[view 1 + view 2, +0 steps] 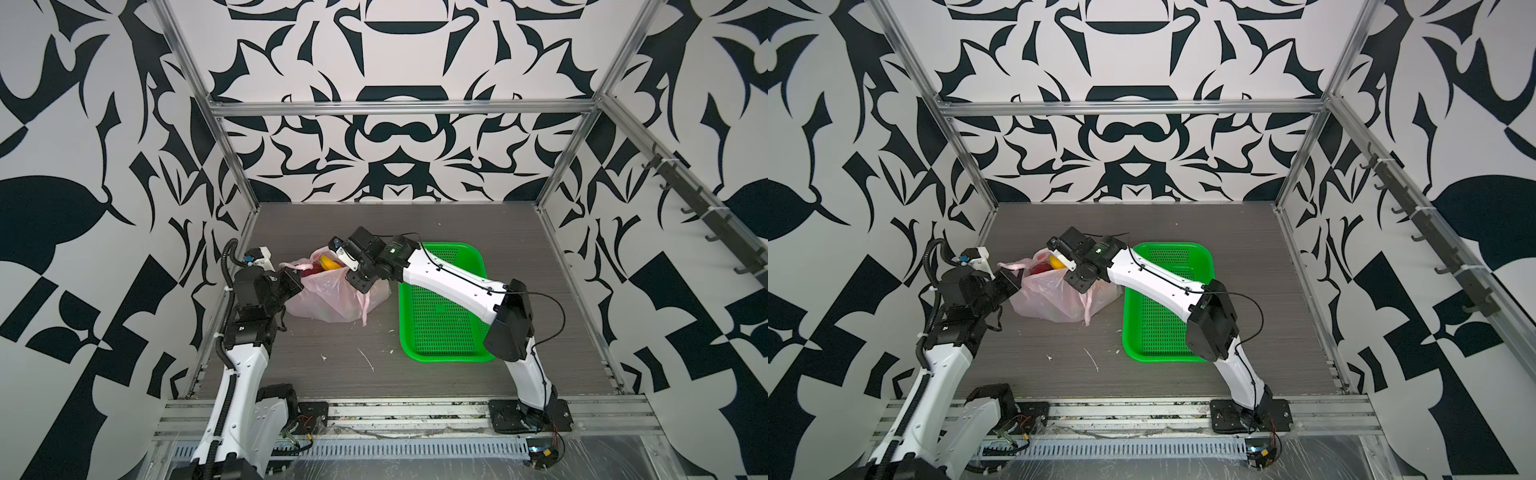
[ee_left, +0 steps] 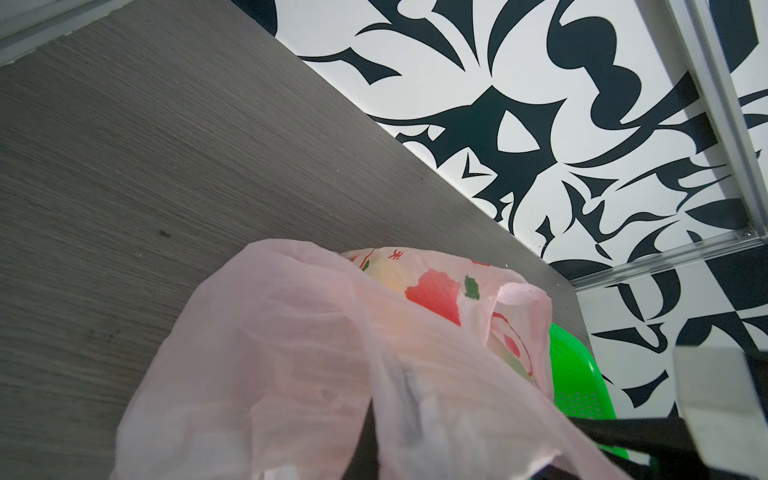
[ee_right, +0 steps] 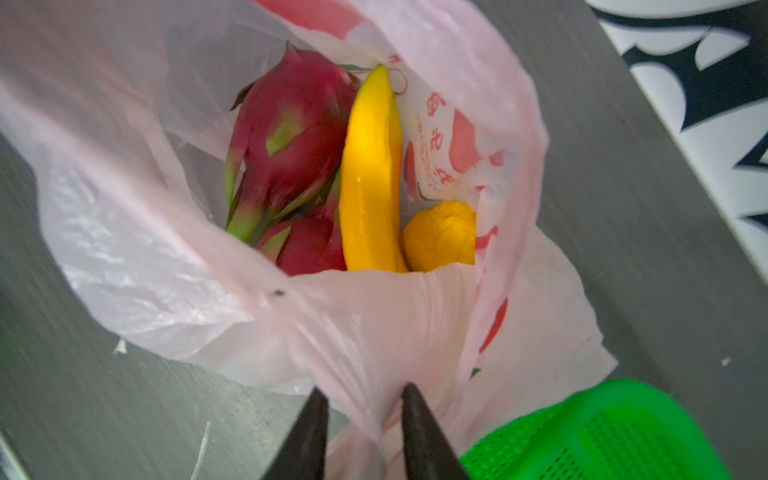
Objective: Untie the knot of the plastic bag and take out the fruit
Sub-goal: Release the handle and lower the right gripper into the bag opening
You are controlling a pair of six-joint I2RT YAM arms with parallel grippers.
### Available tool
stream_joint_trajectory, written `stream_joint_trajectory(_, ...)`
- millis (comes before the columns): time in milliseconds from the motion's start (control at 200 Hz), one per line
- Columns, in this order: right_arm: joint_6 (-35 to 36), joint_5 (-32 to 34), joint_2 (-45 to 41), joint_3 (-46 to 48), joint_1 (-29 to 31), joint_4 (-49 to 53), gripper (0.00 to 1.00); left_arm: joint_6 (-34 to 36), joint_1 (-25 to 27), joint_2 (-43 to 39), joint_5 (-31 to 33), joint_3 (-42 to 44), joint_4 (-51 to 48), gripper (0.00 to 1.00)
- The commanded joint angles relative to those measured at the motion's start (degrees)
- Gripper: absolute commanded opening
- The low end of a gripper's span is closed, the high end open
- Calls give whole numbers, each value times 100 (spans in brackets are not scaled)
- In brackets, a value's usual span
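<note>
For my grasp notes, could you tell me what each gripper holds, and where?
Right gripper: jaws astride the bag mouth's near edge, not clearly shut. Left gripper: at the bag's left side; hold unclear.
</note>
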State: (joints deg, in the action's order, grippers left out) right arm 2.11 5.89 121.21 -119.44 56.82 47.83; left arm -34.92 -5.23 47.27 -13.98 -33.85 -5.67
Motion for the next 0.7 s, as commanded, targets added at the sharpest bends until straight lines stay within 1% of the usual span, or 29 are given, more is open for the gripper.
stream_joint_trajectory(0, 242, -197, -370, 143, 78, -313, 17, 61, -13, 1, -44, -166, -61, 0)
stream_joint_trajectory(95, 529, -395, -584, 457, 233, -495, 9, 105, -13, 36, -12, -192, -138, 0)
stream_joint_trajectory(330, 1123, -821, -1010, 1234, 623, -524, 1, 179, -13, 281, 83, -386, -519, 0)
stream_joint_trajectory(490, 1238, -1352, -1237, 1860, 721, -523, 0, 152, -13, 303, 123, -352, -624, 0)
stream_joint_trajectory(695, 1239, -1537, -1234, 2521, 758, -486, 0, 124, -13, 178, 133, -232, -962, 0)
